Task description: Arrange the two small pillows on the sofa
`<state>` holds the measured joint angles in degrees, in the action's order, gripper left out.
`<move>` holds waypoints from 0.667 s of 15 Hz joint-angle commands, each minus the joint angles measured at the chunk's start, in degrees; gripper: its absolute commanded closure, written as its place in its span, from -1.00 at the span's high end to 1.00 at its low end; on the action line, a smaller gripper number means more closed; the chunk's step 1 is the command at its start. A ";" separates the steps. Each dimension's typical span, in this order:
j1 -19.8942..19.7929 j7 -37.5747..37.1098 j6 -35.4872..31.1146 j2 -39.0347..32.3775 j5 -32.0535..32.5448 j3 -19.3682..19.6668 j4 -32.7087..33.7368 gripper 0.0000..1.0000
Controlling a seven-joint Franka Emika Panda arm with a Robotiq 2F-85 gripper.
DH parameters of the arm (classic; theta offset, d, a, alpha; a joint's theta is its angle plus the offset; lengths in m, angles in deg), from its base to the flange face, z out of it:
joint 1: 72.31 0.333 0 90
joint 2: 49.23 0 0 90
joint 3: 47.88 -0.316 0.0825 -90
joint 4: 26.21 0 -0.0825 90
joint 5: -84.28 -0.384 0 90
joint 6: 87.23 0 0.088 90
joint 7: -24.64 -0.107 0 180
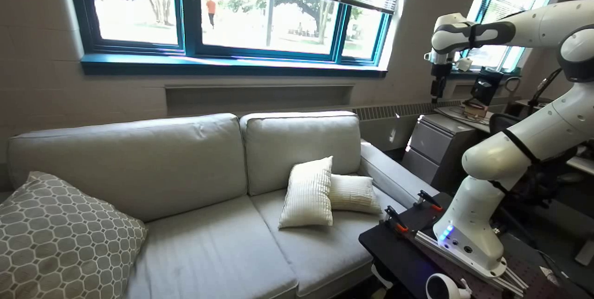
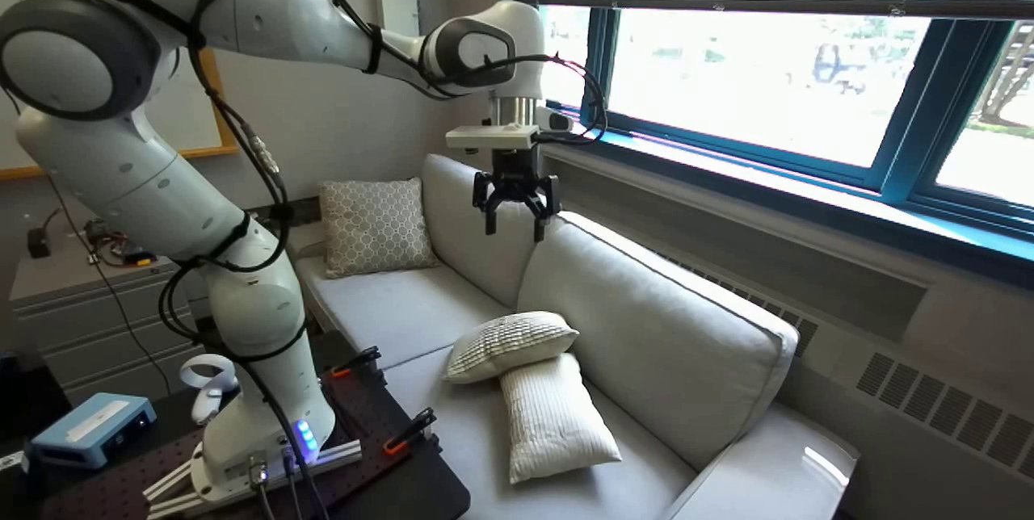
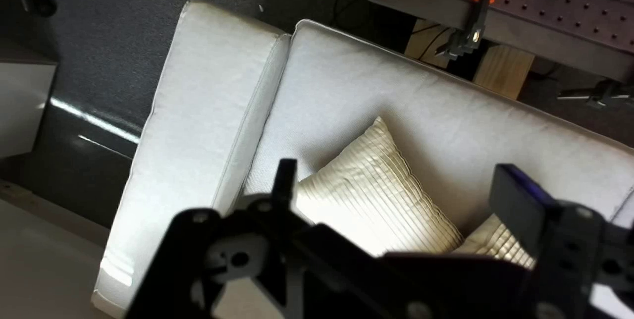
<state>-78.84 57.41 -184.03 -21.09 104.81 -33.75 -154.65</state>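
On the seat of the light grey sofa [image 1: 199, 248], beside one padded arm, lie the two small off-white pillows. The pillow nearer that arm [image 1: 355, 193] [image 2: 557, 423] rests low on the seat. Its neighbour [image 1: 306, 194] [image 2: 510, 346] tilts against it and partly overlaps it. High above the sofa hangs my gripper [image 2: 515, 232] [image 1: 435, 100], fingers spread and nothing between them. Looking down in the wrist view, the arm-side pillow [image 3: 381, 190] shows below and between the open fingers; the gripper hides most of the tilted pillow [image 3: 498, 242].
A larger grey patterned cushion [image 1: 69, 238] [image 2: 376, 225] leans at the sofa's far end. The dark table [image 2: 428, 480] carrying the robot base stands along the sofa's front, with clamps [image 3: 475, 22] at its edge. Behind the backrest runs a blue window sill [image 1: 232, 66].
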 commanded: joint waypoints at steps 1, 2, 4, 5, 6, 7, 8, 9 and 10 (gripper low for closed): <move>0.19 -0.30 0.12 -0.89 -0.20 0.27 0.70 1.00; 0.18 -0.62 -0.32 -2.29 -0.46 0.48 1.51 1.00; 0.30 -1.12 -2.23 -5.27 -1.42 1.11 2.97 1.00; 0.44 -0.48 -4.37 -7.06 -2.28 1.82 3.62 1.00; 0.66 0.56 -6.23 -9.72 -4.23 2.73 4.93 1.00; 0.84 1.17 -8.48 -12.43 -6.67 3.43 6.20 1.00; 0.98 1.91 -9.92 -15.05 -9.56 3.95 7.59 1.00; 1.05 2.52 -10.96 -17.77 -13.01 4.32 9.12 1.00; 1.06 2.74 -11.67 -21.53 -17.40 4.46 11.26 1.00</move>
<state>-78.48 57.85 -194.62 -32.82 95.98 -30.65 -150.79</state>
